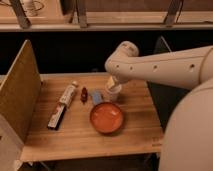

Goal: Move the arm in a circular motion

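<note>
The thick white arm [165, 65] reaches in from the right, with a rounded joint [122, 52] and small dark dots along its side. Its pale-yellow tip, the gripper [113, 84], hangs just over a white cup [112, 93] near the back middle of the wooden table [75, 135]. The arm's white body fills the lower right corner.
An orange bowl [106, 117] sits in front of the cup. A small blue item [97, 97], a small red item [84, 94], a white tube [68, 94] and a dark bar [56, 118] lie to the left. A wooden panel [19, 90] stands on the left edge.
</note>
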Robot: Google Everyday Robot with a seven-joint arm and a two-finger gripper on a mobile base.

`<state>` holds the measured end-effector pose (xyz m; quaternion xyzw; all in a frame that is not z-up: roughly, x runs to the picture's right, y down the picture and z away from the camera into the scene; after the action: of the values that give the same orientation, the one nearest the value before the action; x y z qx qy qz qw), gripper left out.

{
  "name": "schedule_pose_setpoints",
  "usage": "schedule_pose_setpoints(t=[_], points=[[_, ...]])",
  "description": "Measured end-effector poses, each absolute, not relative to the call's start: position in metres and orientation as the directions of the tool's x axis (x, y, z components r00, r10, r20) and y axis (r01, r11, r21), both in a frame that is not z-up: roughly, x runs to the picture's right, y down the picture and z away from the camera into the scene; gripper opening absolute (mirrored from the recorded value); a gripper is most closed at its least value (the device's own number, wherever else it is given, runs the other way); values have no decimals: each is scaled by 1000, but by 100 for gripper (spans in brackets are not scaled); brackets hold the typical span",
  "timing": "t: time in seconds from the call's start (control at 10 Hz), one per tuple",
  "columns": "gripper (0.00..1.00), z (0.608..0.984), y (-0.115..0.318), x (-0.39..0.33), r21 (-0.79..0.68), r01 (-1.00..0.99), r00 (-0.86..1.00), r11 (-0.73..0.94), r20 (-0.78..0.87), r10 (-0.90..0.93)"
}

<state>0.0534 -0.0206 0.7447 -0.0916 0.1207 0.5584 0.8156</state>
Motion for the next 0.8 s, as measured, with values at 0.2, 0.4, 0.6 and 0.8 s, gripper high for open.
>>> schedule_pose_setpoints(t=[0.2,0.4,0.6,0.8], points=[[80,738,10,-4,-120,-889,456,442,-319,831],[80,722,59,-44,-250,-853,520,458,-344,782],[80,707,97,-34,-295,-860,506,417,-378,776],[80,699,110,7,-255,-896,440,363,-409,800]])
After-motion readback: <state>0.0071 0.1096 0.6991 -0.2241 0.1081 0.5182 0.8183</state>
